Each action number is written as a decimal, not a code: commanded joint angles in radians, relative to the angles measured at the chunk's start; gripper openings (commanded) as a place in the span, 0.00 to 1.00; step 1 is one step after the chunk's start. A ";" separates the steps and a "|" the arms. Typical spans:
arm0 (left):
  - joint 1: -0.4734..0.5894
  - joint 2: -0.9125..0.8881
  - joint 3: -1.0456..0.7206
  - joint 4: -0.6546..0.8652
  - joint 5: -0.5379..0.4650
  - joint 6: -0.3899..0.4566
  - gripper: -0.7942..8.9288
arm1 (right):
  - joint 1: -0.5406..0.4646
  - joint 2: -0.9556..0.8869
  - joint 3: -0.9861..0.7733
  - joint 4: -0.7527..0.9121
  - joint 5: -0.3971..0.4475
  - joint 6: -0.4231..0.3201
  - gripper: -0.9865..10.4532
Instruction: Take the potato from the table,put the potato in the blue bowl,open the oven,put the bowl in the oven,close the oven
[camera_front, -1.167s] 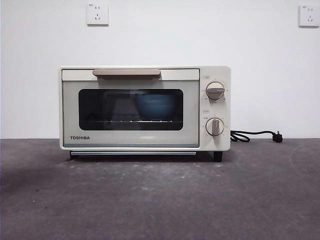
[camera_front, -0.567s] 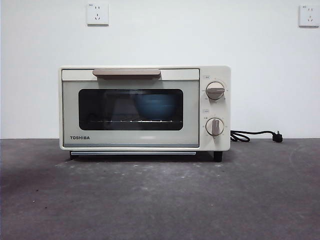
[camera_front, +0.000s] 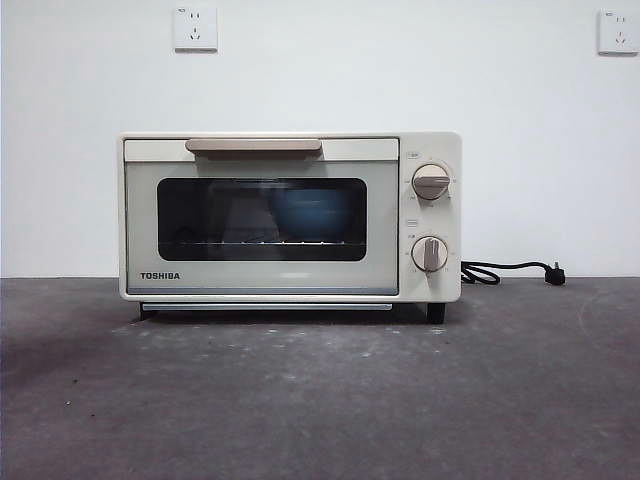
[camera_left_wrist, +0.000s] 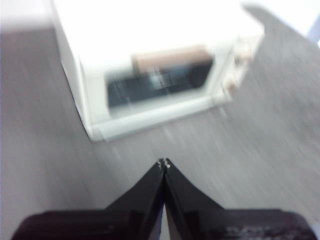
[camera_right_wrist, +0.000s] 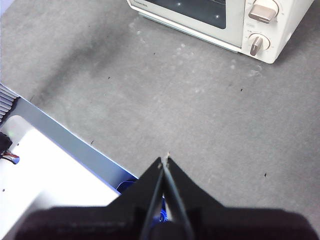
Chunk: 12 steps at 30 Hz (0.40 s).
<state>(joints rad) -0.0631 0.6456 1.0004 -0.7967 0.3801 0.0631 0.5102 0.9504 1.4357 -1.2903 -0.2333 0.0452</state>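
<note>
The cream-white oven (camera_front: 290, 216) stands on the dark grey table (camera_front: 320, 400) with its glass door closed. Through the glass I see the blue bowl (camera_front: 308, 214) sitting on the wire rack inside. The potato is hidden from view. My left gripper (camera_left_wrist: 164, 163) is shut and empty, held above the table in front of the oven (camera_left_wrist: 150, 70); that view is blurred. My right gripper (camera_right_wrist: 165, 160) is shut and empty too, hovering over the table well away from the oven (camera_right_wrist: 225, 15). Neither arm appears in the front view.
A black power cord (camera_front: 510, 271) lies on the table to the right of the oven. Two wall sockets (camera_front: 195, 28) sit high on the white wall. A pale metal base edge (camera_right_wrist: 65, 150) shows near the right gripper.
</note>
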 joint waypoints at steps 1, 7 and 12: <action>0.010 -0.039 -0.010 0.161 -0.082 0.090 0.08 | 0.001 -0.004 -0.006 0.002 0.000 0.009 0.09; 0.072 -0.206 -0.211 0.527 -0.158 0.124 0.08 | 0.001 -0.004 -0.006 0.002 0.002 0.009 0.09; 0.104 -0.346 -0.479 0.761 -0.294 0.124 0.08 | 0.001 -0.005 -0.006 0.001 0.003 0.009 0.09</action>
<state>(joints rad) 0.0349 0.3149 0.5877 -0.0536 0.1055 0.1753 0.5102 0.9489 1.4357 -1.2903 -0.2325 0.0452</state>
